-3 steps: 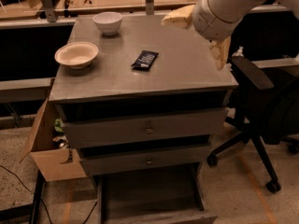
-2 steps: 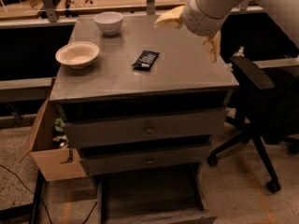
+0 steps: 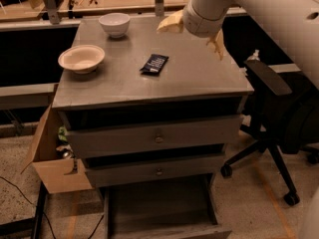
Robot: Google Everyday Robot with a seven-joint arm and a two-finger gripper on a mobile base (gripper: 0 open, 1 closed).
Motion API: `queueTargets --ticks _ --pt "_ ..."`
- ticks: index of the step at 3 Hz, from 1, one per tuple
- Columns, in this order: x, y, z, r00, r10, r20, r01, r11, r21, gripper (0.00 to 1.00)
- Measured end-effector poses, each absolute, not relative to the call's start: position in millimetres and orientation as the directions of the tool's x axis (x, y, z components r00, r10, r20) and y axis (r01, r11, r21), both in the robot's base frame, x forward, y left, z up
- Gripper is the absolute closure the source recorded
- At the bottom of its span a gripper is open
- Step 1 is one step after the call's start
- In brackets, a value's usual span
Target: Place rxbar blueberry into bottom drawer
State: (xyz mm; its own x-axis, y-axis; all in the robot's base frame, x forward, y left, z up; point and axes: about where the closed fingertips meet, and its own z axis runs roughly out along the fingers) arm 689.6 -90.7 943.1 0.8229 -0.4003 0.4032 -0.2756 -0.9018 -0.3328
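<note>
The rxbar blueberry [image 3: 154, 63], a small dark flat bar with pale lettering, lies on the grey cabinet top [image 3: 149, 83] near its middle. My gripper [image 3: 193, 33] hangs over the back right of the top, to the right of and above the bar, with its two pale fingers [image 3: 169, 24] spread wide apart and empty. The bottom drawer [image 3: 162, 210] is pulled out at the base of the cabinet, showing its dark floor. The two upper drawers with round knobs stand slightly ajar.
A tan bowl [image 3: 81, 59] sits at the left of the top and a white bowl [image 3: 114, 24] at the back. A cardboard box [image 3: 50, 158] stands left of the cabinet. A black office chair [image 3: 279, 118] stands to the right.
My arm and gripper have moved left and a little farther back over the cabinet top, closer to the bar. The bar, bowls and drawers have not moved.
</note>
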Motion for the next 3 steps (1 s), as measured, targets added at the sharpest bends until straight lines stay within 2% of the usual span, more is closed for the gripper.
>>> queueTargets --ticks 2,3 --pt "723.8 -75.3 915.7 0.837 -0.345 0.424 -0.245 -0.930 -0.272 0.00" --pt "746.7 -63.6 909.0 0.840 -0.321 0.437 -0.216 -0.938 -0.272 0.10"
